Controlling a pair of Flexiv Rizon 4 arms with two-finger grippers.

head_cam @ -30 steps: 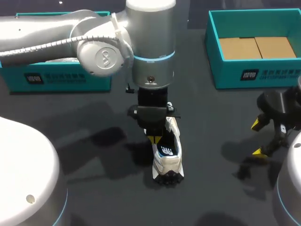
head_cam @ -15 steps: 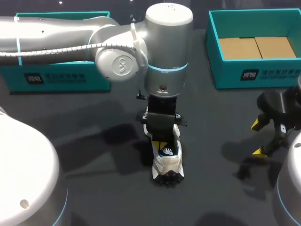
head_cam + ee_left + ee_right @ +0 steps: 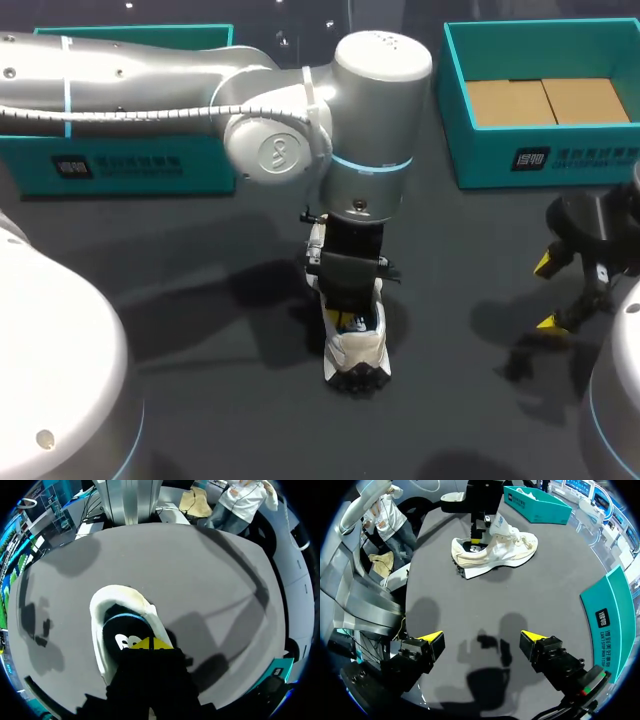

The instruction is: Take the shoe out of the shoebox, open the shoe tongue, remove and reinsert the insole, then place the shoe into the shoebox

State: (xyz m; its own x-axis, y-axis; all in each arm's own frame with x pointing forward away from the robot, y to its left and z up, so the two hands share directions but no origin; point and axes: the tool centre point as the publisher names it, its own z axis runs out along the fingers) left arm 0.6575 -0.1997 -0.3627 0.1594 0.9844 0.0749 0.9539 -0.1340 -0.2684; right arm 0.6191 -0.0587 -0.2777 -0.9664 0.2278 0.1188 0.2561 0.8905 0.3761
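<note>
A white shoe [image 3: 358, 355] stands on the dark table, heel toward the front edge; it also shows as the shoe [image 3: 495, 550] in the right wrist view, tongue raised. My left gripper [image 3: 345, 318] is down in the shoe's opening, shut. In the left wrist view the left gripper [image 3: 150, 643] has its yellow tips pressed together on the dark insole [image 3: 125, 630] inside the white collar [image 3: 100, 625]. Whether they pinch the insole I cannot tell. My right gripper [image 3: 546, 293] hangs open at the right, far from the shoe, and the right gripper [image 3: 482, 639] holds nothing.
A teal shoebox [image 3: 530, 155] with a brown cardboard floor stands at the back right. A second teal box [image 3: 130, 165] sits at the back left, partly behind my left arm. Bare table lies between the shoe and the right gripper.
My left arm has moved down, and its gripper has sunk deeper into the shoe's opening. The shoe and the right arm have kept still.
</note>
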